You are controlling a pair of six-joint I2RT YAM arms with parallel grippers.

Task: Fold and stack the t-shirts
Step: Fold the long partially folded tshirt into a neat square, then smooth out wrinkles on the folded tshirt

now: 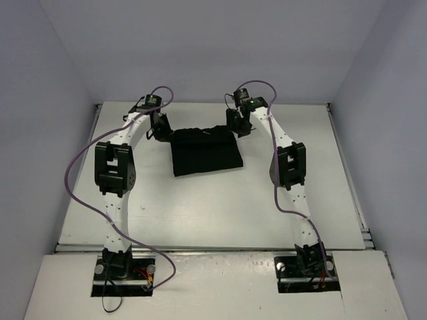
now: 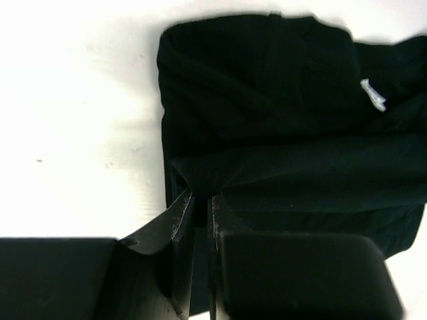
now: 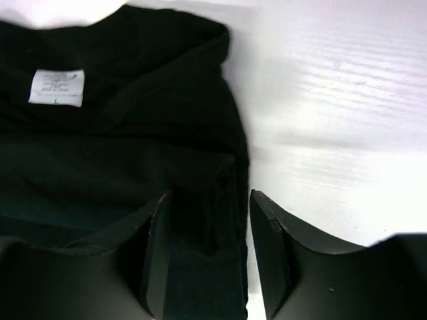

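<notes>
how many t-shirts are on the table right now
1. The black t-shirt lies partly folded at the far middle of the table, between the left gripper and the right gripper. No other shows, though one could hide beneath it.

One black t-shirt (image 1: 205, 151), two robot arms, one white table (image 1: 200, 213).

Two arms flank the t-shirt, the left arm (image 1: 115, 170) to its left, the right arm (image 1: 288, 167) to its right; two grippers, the left gripper (image 2: 201, 200) and the right gripper (image 3: 207, 200), meet the t-shirt's far corners; two purple cables, one (image 1: 67, 177) left of the t-shirt, one (image 1: 257, 82) beyond its right corner; one white label (image 3: 57, 87) on the t-shirt; the single table lies beneath it.
</notes>
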